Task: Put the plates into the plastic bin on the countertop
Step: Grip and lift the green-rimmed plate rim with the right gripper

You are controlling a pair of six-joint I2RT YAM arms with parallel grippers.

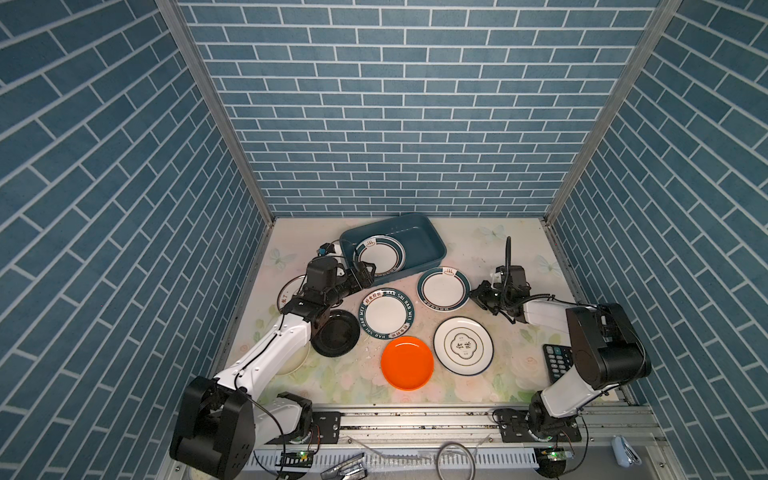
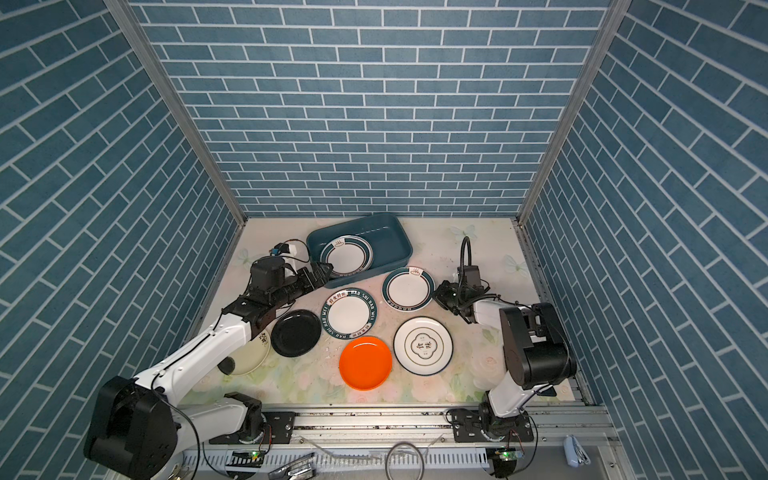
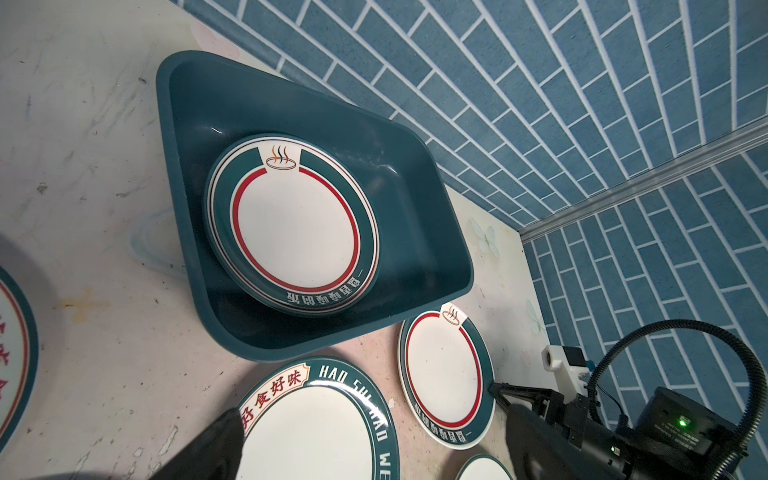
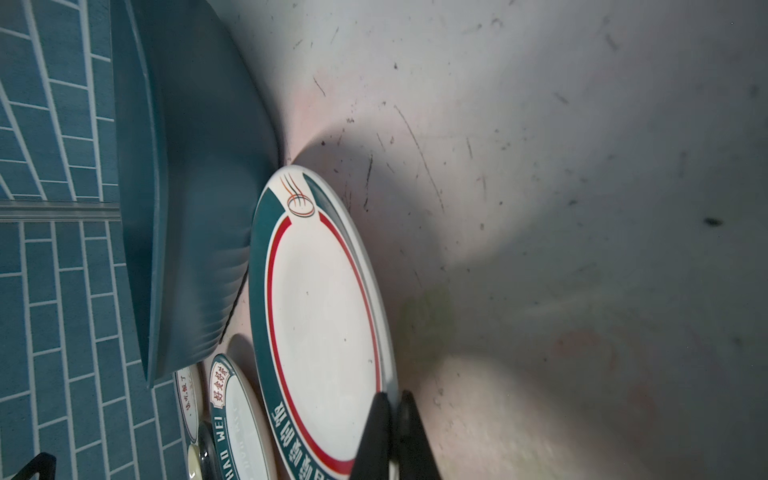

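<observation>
Teal plastic bin holds a teal-rimmed plate lying flat.

Smooth dark teal plastic bin with faint sheen, glossy glazed teal-rimmed plate beside it, shiny orange plate lower centre, glossy black plate, matt scuffed printed countertop, matt brick-print walls, dull metal corner rails

Teal bin, teal-rimmed white plate, orange plate, black plate, perhaps cream plate, floral countertop.
</observation>
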